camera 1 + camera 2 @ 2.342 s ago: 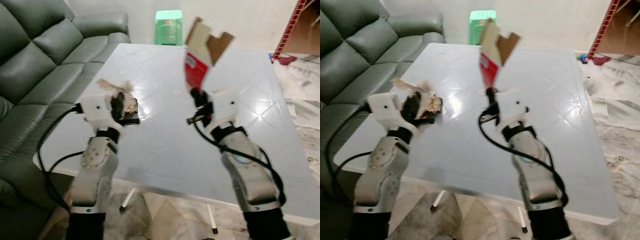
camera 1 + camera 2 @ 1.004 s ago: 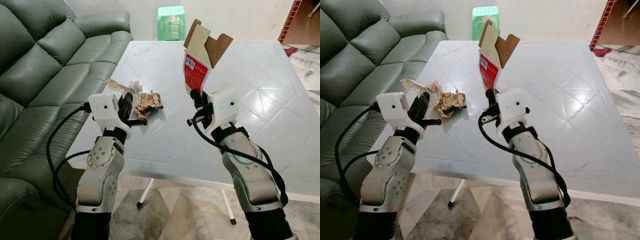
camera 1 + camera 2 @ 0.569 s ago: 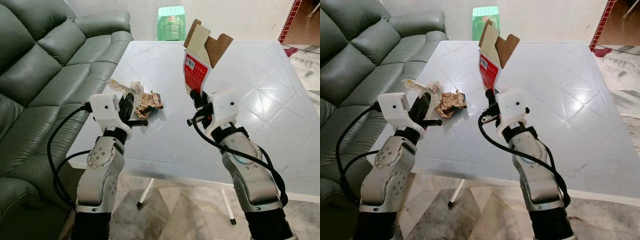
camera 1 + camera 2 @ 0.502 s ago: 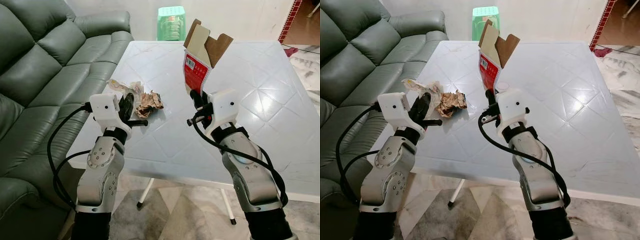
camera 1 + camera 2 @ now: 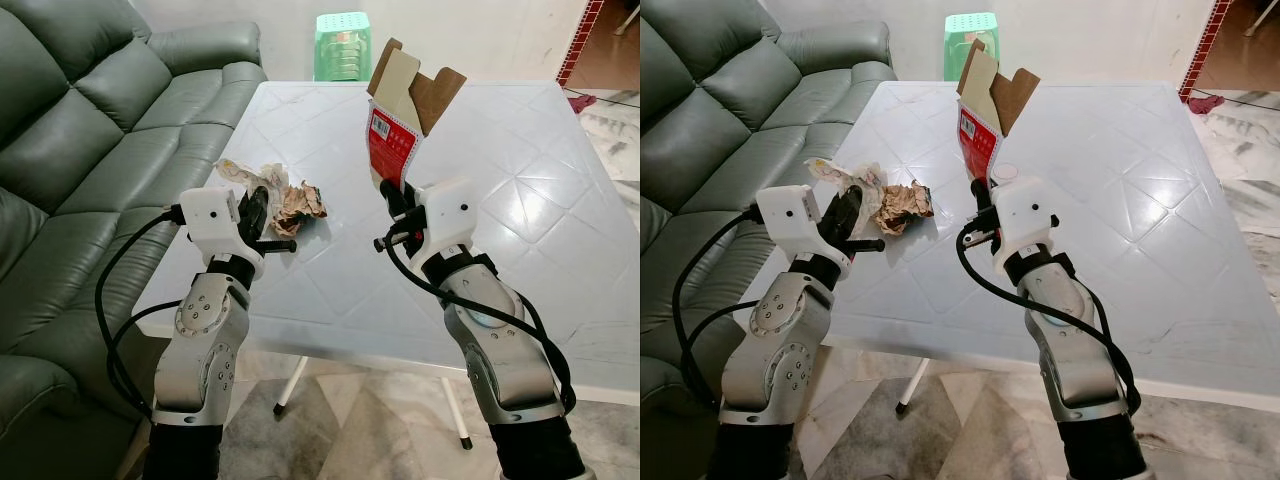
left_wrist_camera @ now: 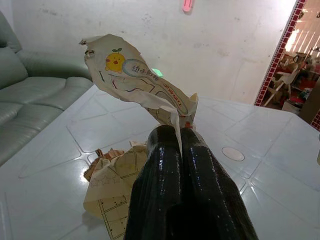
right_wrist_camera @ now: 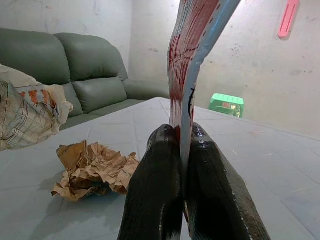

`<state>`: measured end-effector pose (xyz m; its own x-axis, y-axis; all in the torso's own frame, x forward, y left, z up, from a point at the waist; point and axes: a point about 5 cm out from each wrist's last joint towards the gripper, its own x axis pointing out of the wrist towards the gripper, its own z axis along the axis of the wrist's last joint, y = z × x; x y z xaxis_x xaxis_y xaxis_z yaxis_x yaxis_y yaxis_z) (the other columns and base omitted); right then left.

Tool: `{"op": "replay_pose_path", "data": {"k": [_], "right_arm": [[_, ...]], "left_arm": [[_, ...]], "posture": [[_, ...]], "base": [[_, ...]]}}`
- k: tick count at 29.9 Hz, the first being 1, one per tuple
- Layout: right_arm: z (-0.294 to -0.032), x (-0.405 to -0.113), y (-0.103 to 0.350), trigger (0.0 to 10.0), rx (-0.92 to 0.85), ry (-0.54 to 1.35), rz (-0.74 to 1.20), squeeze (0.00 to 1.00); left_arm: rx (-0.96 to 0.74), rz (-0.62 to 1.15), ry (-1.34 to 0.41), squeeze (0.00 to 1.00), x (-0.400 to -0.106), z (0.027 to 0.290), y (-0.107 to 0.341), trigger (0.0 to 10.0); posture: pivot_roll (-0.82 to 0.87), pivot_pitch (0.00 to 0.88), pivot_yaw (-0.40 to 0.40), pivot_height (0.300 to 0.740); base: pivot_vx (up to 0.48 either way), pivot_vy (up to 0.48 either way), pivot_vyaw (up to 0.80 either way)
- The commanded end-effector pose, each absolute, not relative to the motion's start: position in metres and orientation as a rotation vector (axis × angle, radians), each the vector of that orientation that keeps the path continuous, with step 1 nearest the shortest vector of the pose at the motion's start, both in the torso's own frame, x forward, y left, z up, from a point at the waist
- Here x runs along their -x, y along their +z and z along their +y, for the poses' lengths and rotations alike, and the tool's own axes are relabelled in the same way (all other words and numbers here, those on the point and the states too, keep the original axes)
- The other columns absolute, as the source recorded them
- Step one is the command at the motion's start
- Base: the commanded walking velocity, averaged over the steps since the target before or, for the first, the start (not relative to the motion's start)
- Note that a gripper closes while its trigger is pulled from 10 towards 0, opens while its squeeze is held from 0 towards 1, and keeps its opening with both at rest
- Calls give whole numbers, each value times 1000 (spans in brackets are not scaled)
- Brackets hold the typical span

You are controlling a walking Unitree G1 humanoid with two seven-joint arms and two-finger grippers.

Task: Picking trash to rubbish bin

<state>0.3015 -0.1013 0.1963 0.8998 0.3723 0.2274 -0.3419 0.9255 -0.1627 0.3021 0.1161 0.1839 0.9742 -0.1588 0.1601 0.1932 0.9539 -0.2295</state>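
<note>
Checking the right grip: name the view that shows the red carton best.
Left eye view: the whole carton stands up from the right gripper, flaps open. Right eye view matches. Right wrist view shows its pinched lower edge.

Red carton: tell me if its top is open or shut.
Open: the carton's brown top flaps splay apart above the right gripper.

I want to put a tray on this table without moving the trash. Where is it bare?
The white table is bare on its right half, from the red carton in the right gripper to the right edge, and along the far edge. It is crowded near the left edge: crumpled brown paper lies there beside the printed wrapper pinched by the left gripper.
</note>
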Motion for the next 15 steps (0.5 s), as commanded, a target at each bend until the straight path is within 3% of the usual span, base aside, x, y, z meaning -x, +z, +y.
{"op": "replay_pose_path", "data": {"k": [1,15], "right_arm": [[-101,-302,198,10000,119,371,-258,0],[-100,-302,198,10000,118,370,-257,0]], "left_arm": [[236,-137,-186,0,-303,115,185,10000],[237,-136,-189,0,-302,115,185,10000]], "posture": [[-50,67,51,740],[-51,67,52,740]], "base": [[-480,0,0],[-205,0,0]]}}
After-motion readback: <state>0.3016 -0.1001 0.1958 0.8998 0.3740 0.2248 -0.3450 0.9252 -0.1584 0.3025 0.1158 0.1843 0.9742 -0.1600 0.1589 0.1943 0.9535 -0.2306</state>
